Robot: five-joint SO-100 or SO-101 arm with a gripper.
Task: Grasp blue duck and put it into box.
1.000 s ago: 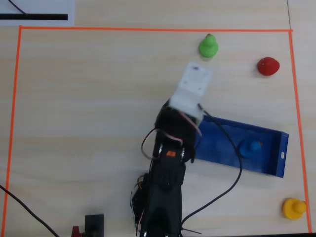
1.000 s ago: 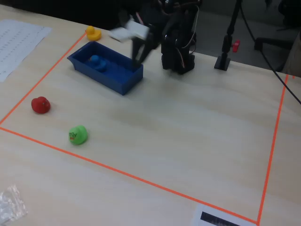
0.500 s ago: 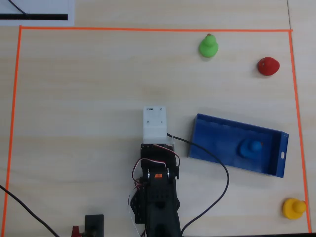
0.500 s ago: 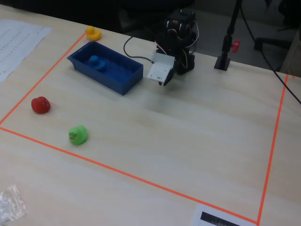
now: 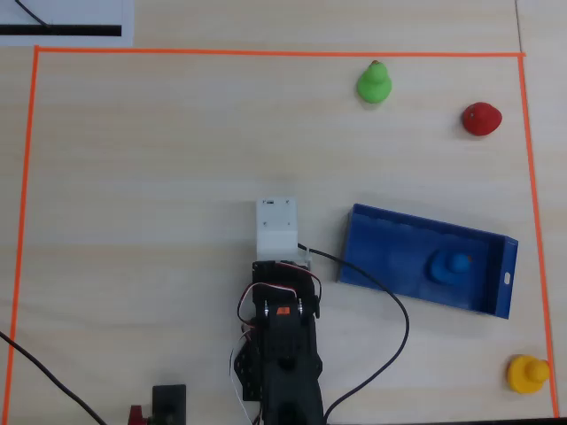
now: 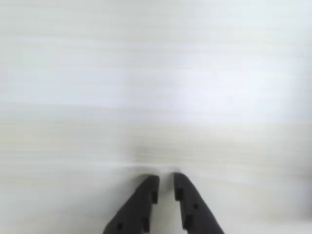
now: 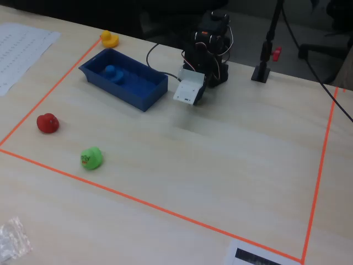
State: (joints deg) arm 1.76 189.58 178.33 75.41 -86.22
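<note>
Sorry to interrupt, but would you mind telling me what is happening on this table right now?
A small black robot arm is sorting toy ducks. The small blue toy duck already sits inside the shallow dark-blue box. The arm's hand holds nothing, its jaws nearly together over bare wood beside the box. The green duck, red duck and yellow duck lie out on the table.

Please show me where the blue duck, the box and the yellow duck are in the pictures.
blue duck [image 5: 449, 265]: overhead view, on its rounded body, inside the box.
box [image 5: 381, 251]: overhead view, on the bare floor near its left end.
yellow duck [image 5: 528, 374]: overhead view, on its body, outside the box.
</note>
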